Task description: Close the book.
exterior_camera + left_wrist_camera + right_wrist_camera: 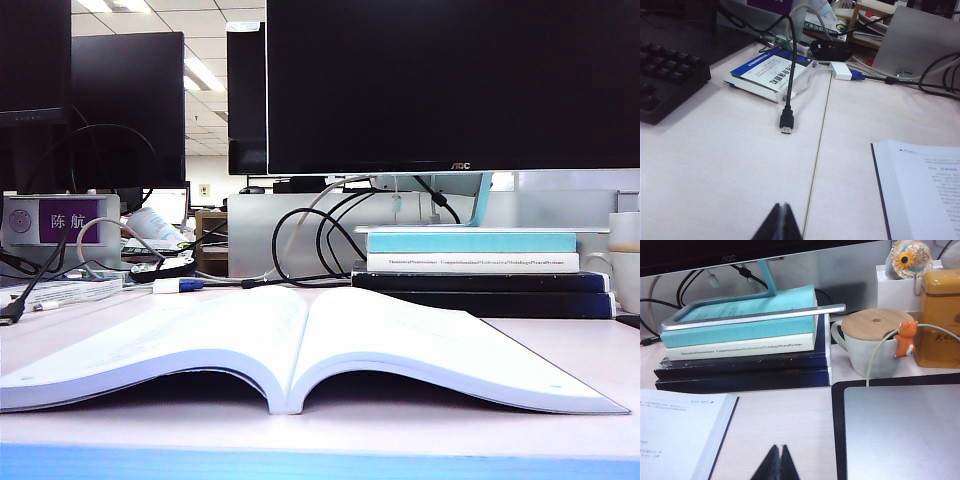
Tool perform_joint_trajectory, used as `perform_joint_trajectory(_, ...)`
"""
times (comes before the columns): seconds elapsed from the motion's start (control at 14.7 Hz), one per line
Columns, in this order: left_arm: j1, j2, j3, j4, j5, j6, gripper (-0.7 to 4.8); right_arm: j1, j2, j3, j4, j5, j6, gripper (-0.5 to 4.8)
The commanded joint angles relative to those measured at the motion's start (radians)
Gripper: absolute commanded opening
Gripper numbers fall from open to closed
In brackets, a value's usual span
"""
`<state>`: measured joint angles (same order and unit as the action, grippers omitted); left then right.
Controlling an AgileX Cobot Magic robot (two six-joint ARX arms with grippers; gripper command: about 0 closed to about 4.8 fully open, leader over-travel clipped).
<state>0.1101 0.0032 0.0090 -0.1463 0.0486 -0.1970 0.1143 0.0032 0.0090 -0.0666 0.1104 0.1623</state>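
The monitor [452,85] carries the brand "AOC" on its lower bezel. A purple name plate [68,220] at the left of the desk reads "陈航" in white characters. The white book [740,348] in the stack under the monitor stand has a spine title that appears to read "Theoretical Neuroscience: Computational and Mathematical Modeling of Neural Systems". The open book [925,195] shows printed lines too small to read, as is the lettering on the blue-and-white booklet [771,74].

Pale desk [560,350] (open book [300,340] atop)
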Motion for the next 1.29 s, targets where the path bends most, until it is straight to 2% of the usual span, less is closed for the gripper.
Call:
perform_joint_trajectory(0.07,0.0,-0.003,0.005,0.034,0.054,-0.015,-0.04,0.0,-0.002,0.003,0.023,0.004,0.022,-0.01)
perform_joint_trajectory(0.14,0.0,-0.003,0.016,0.037,0.1,-0.024,-0.04,0.0,-0.002,0.005,0.031,0.004,0.029,-0.01)
perform_joint_trajectory(0.27,0.0,-0.002,0.062,0.021,0.109,-0.047,-0.05,0.001,-0.002,0.034,0.034,0.001,0.109,-0.01)
perform_joint_trajectory(0.54,0.0,0.04,0.138,-0.014,0.132,-0.047,-0.05,0.001,0.014,0.099,0.014,0.007,0.107,-0.02)
perform_joint_trajectory(0.68,0.0,0.115,0.188,-0.013,0.133,-0.04,-0.05,0.001,0.051,0.13,0.019,0.007,0.108,-0.02)
perform_joint_trajectory(0.75,0.0,0.22,0.256,-0.014,0.144,0.0,-0.05,0.001,0.111,0.172,0.018,0.007,0.108,-0.02)
perform_joint_trajectory(0.81,0.0,0.345,0.342,-0.014,0.191,0.032,-0.05,0.001,0.193,0.232,0.015,0.003,0.107,-0.02)
perform_joint_trajectory(0.95,-0.001,0.462,0.437,-0.017,0.244,0.063,-0.05,0.004,0.276,0.295,0.01,-0.004,0.098,-0.02)
perform_joint_trajectory(1.09,-0.004,0.554,0.53,-0.026,0.302,0.067,-0.05,0.006,0.37,0.365,0.005,-0.061,0.091,-0.02)
perform_joint_trajectory(1.15,-0.035,0.609,0.626,-0.075,0.325,0.069,-0.05,0.006,0.451,0.43,-0.019,-0.13,0.082,-0.02)
perform_joint_trajectory(1.29,-0.086,0.624,0.692,-0.135,0.282,0.092,-0.05,0.006,0.52,0.478,-0.043,-0.183,0.056,-0.02)
